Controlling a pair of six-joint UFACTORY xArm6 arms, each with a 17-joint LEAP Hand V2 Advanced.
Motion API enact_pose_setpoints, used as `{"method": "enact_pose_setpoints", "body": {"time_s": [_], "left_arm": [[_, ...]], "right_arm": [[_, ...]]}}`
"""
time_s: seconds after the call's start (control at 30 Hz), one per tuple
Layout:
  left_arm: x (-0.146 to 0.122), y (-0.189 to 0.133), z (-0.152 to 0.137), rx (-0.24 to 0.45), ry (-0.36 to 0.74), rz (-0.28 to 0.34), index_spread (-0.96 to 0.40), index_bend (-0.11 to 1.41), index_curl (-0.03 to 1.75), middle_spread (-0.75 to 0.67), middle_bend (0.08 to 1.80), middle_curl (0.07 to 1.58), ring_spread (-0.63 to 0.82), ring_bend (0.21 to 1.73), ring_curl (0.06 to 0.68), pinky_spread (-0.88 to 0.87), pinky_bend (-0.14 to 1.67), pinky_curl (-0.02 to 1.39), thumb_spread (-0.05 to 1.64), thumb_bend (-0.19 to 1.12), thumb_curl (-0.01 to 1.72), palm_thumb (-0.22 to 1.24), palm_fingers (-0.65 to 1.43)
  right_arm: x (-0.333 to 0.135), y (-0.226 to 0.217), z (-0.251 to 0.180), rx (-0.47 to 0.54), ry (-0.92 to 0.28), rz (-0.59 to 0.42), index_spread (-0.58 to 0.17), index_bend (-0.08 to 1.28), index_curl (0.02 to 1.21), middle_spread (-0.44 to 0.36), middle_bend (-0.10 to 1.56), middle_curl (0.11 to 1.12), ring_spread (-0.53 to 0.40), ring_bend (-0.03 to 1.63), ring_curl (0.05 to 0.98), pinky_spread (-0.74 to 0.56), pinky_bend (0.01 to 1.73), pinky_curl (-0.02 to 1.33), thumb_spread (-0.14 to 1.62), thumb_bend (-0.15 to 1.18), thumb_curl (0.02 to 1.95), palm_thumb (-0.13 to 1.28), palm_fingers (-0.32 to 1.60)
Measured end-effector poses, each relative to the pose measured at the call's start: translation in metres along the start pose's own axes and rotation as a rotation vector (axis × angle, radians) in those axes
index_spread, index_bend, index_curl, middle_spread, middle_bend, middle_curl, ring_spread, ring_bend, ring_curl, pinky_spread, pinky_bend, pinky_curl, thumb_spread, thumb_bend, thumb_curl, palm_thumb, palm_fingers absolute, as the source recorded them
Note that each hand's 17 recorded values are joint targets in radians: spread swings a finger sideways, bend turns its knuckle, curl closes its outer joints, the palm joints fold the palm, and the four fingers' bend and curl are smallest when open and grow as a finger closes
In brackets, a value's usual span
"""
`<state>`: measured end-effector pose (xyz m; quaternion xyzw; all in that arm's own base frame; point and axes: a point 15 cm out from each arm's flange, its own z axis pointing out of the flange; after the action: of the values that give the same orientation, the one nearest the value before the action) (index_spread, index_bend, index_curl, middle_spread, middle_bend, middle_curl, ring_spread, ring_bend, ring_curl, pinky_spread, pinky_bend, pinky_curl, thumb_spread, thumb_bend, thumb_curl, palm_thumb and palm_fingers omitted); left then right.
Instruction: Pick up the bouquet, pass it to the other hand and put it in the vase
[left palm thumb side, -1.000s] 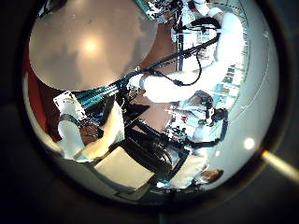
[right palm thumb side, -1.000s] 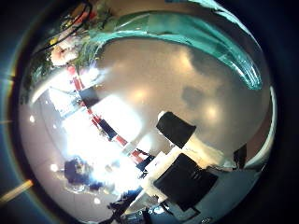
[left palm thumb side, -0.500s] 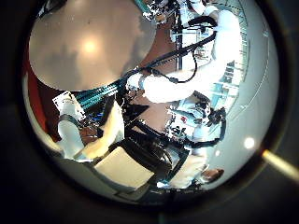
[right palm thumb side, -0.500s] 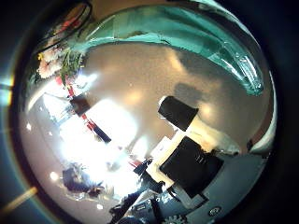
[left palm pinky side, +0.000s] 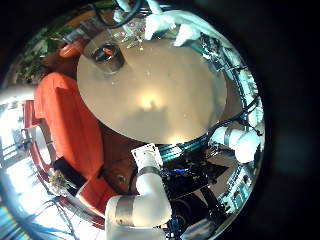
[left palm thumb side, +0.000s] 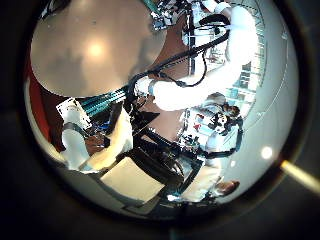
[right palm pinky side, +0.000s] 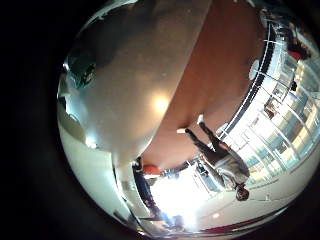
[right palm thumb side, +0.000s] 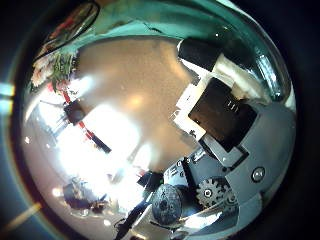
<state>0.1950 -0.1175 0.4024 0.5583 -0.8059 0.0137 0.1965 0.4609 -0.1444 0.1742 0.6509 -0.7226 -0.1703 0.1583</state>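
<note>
In the left little finger side palm view the vase (left palm pinky side: 105, 55) stands upright near the far edge of the round table (left palm pinky side: 160, 95). The bouquet (left palm pinky side: 70, 47) lies well away from it near the table's rim. My right hand (left palm pinky side: 165, 22) hovers close by the bouquet. The right thumb side palm view shows the bouquet's green wrapping close across the palm, and one finger (right palm thumb side: 215, 100) reaching over it. My left hand (left palm thumb side: 85, 140) is high over the table (left palm thumb side: 90, 50), its fingers relaxed and empty.
A dark box-like object (left palm thumb side: 150, 165) sits below the left hand in the left thumb side palm view. The right arm (left palm thumb side: 195, 85) stretches over the table's side. In the right little finger side palm view the table top (right palm pinky side: 130, 90) ends at a curved edge with floor beyond.
The right palm view has shifted, so that hand has moved, and its finger now reaches much farther into the picture. The right arm has shifted slightly in the left thumb side view.
</note>
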Motion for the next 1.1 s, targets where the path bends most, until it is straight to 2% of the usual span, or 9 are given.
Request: {"method": "enact_pose_setpoints", "body": {"time_s": [0.2, 0.4, 0.5, 0.7, 0.87, 1.0, 1.1], "left_arm": [[0.0, 0.0, 0.001, -0.002, 0.0, 0.005, 0.18, 0.17, 0.34, 0.48, 0.19, 0.3, 0.58, 0.47, 0.209, 0.54, 0.2, 0.32, 1.08, -0.02, 0.41, 0.55, 0.06], [0.005, -0.002, 0.0, 0.0, 0.021, 0.03, 0.17, 0.18, 0.34, 0.48, 0.19, 0.3, 0.58, 0.47, 0.209, 0.53, 0.2, 0.32, 1.08, -0.02, 0.41, 0.54, 0.07], [0.007, -0.01, -0.002, -0.001, 0.05, 0.036, 0.17, 0.18, 0.34, 0.48, 0.19, 0.3, 0.59, 0.47, 0.208, 0.53, 0.2, 0.32, 1.08, -0.02, 0.41, 0.54, 0.08], [0.009, -0.024, -0.002, -0.019, 0.135, 0.028, 0.16, 0.18, 0.35, 0.47, 0.19, 0.31, 0.58, 0.47, 0.207, 0.53, 0.19, 0.31, 1.09, -0.02, 0.4, 0.54, 0.1], [0.014, -0.028, -0.007, 0.0, 0.182, 0.022, 0.16, 0.18, 0.35, 0.46, 0.2, 0.31, 0.57, 0.47, 0.209, 0.52, 0.19, 0.31, 1.1, -0.02, 0.4, 0.53, 0.11], [0.022, -0.034, -0.015, 0.043, 0.223, 0.027, 0.16, 0.18, 0.35, 0.44, 0.2, 0.32, 0.56, 0.48, 0.209, 0.51, 0.19, 0.3, 1.11, -0.03, 0.39, 0.51, 0.14], [0.028, -0.041, -0.022, 0.086, 0.271, 0.05, 0.16, 0.18, 0.35, 0.42, 0.2, 0.32, 0.55, 0.48, 0.21, 0.51, 0.19, 0.3, 1.11, -0.05, 0.36, 0.39, 0.15]], "right_arm": [[0.001, 0.007, -0.035, 0.198, -0.047, 0.025, -0.386, 1.0, 0.89, -0.259, 1.15, 0.91, -0.255, 1.34, 0.649, -0.25, 1.37, 0.58, 0.95, 0.15, 0.61, 1.12, 1.17], [0.009, 0.042, -0.088, 0.449, -0.083, 0.048, -0.332, 1.08, 0.93, -0.217, 1.24, 0.93, -0.234, 1.4, 0.697, -0.22, 1.4, 0.65, 0.92, 0.16, 0.7, 1.16, 1.13], [-0.001, 0.066, -0.123, 0.568, -0.143, 0.008, -0.312, 1.1, 0.94, -0.2, 1.27, 0.93, -0.226, 1.41, 0.71, -0.2, 1.39, 0.67, 0.91, 0.15, 0.75, 1.16, 1.12], [-0.029, 0.119, -0.191, 0.785, -0.371, -0.069, -0.278, 1.13, 0.94, -0.175, 1.3, 0.91, -0.212, 1.43, 0.725, -0.19, 1.37, 0.71, 0.87, 0.14, 0.83, 1.15, 1.13], [-0.029, 0.172, -0.215, 0.834, -0.607, -0.1, -0.258, 1.15, 0.93, -0.161, 1.32, 0.9, -0.205, 1.44, 0.73, -0.19, 1.35, 0.74, 0.85, 0.13, 0.9, 1.14, 1.13], [-0.035, 0.212, -0.247, 0.899, -0.809, -0.169, -0.247, 1.15, 0.93, -0.153, 1.33, 0.89, -0.201, 1.44, 0.732, -0.19, 1.34, 0.77, 0.83, 0.13, 0.96, 1.13, 1.13], [-0.045, 0.238, -0.266, 0.926, -0.943, -0.243, -0.241, 1.16, 0.92, -0.148, 1.33, 0.88, -0.199, 1.44, 0.733, -0.19, 1.33, 0.78, 0.82, 0.13, 1.0, 1.13, 1.13]]}}
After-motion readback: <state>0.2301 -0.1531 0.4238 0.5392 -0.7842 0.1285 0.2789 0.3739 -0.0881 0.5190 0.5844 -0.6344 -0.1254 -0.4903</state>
